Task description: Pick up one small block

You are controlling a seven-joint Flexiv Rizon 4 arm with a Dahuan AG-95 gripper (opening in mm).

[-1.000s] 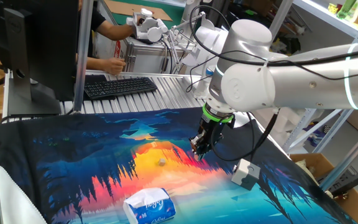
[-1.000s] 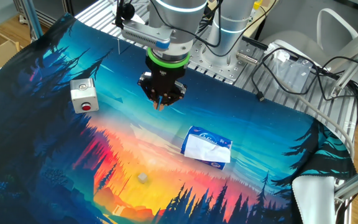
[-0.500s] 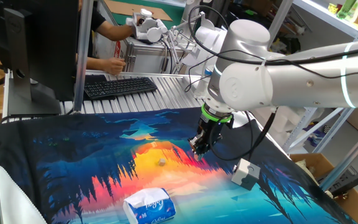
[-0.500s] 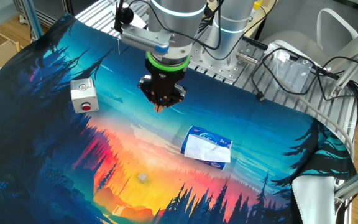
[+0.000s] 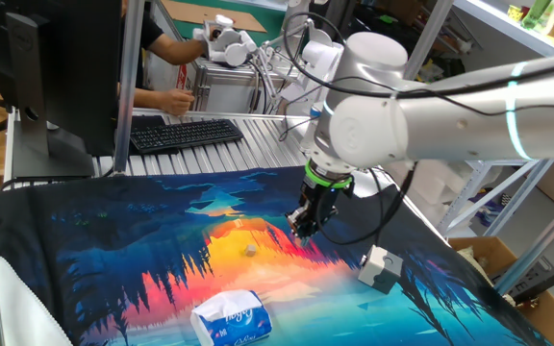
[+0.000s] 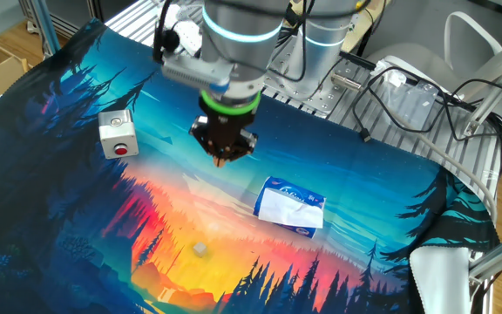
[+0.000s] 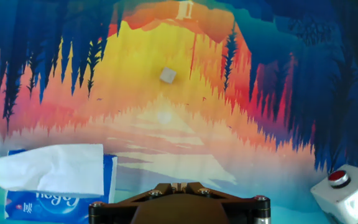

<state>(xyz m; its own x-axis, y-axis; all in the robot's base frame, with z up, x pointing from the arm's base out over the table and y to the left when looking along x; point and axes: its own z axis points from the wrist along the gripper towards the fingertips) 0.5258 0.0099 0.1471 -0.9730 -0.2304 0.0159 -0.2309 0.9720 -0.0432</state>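
Lab bench scene: worktop (image 6: 77,262) covered by a sunset-forest print mat, aluminium rails and a keyboard (image 5: 186,133) behind it.

Small block (image 7: 168,76) sits loose on the yellow-orange part of the mat, nothing touching it. Other fixed view has it at (image 6: 200,249), one fixed view at (image 5: 250,249). In the hand view it lies at 12 o'clock from the pincer, well apart.

Pincer (image 6: 223,159) hangs above the mat, not gripping anything; fingertips look drawn close together, but whether fully closed I cannot tell. One fixed view puts it at (image 5: 299,229), block at about 8 o'clock from it. In the other fixed view the block is at 6 o'clock from it.

Tissue pack (image 6: 290,206), white and blue, lies at 2 o'clock from the block in that view, apart from it. Grey-and-white cube with a red button (image 6: 117,133) sits at 9 o'clock from the pincer, well apart from the block.
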